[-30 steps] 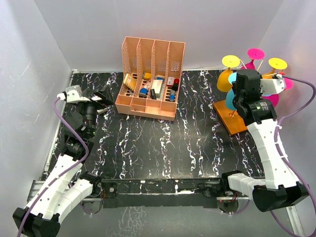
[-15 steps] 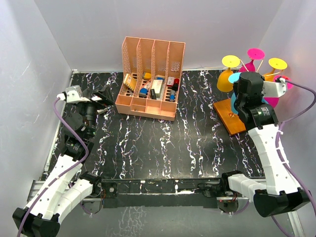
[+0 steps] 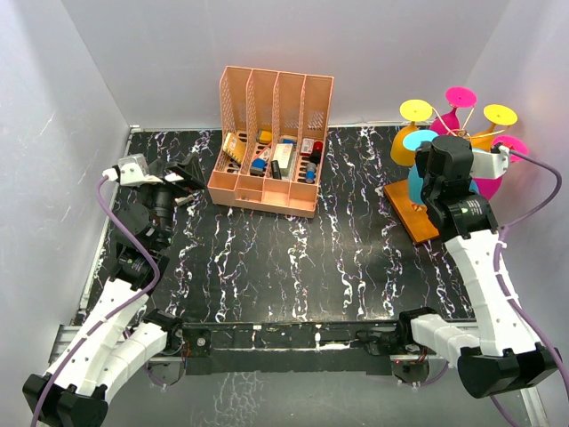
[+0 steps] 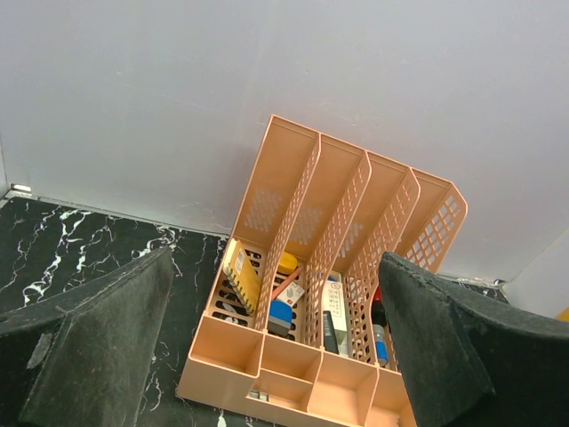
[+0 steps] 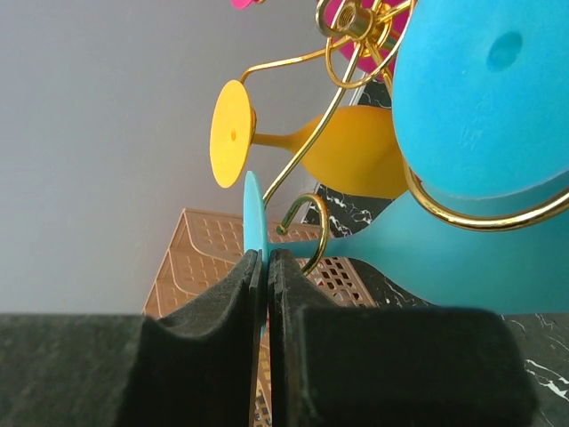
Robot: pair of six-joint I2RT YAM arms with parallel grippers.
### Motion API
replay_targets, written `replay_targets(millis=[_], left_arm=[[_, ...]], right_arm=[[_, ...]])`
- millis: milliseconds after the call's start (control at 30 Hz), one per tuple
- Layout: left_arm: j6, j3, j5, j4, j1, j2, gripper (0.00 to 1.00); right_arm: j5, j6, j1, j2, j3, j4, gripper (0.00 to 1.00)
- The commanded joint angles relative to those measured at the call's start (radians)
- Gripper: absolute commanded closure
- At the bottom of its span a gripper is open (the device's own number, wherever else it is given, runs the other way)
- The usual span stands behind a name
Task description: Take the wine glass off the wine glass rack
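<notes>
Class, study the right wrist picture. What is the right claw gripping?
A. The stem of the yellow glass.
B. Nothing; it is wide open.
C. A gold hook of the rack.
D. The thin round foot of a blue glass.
D: the right claw is pinched shut on the thin foot, seen edge-on, of the blue glass, whose stem runs from there to its bowl.

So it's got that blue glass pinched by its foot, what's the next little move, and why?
Probably ease the blue glass slowly out through the open side of its gold hook. The right gripper is shut on the thin foot, but the stem sits inside the hook's curl, so the glass isn't free. The yellow glass hangs close by, so a small, careful slide seems safest.
</notes>
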Motion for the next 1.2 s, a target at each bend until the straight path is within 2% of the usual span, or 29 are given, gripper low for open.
replay_targets(millis=[0, 267, 467, 967, 1167], left_arm=[[0.009, 0.001, -0.007, 0.038, -0.005, -0.017, 0.03], [0.007, 0.001, -0.005, 0.038, -0.005, -0.015, 0.03], [0.010, 0.000, -0.005, 0.038, -0.006, -0.014, 0.03], [0.011, 0.001, -0.005, 0.038, -0.017, -0.006, 0.03], [0.011, 0.000, -0.007, 0.037, -0.021, -0.005, 0.03]], right_arm=[[-0.014, 0.025, -0.005, -0.019, -0.005, 0.095, 0.90], [-0.025, 0.065, -0.005, -0.004, -0.025, 0.157, 0.90], [0.025, 0.095, -0.005, 0.022, -0.033, 0.200, 0.91], [0.201, 0.120, -0.008, -0.002, -0.036, 0.165, 0.92], [0.217, 0.172, -0.007, -0.050, -0.062, 0.144, 0.92]])
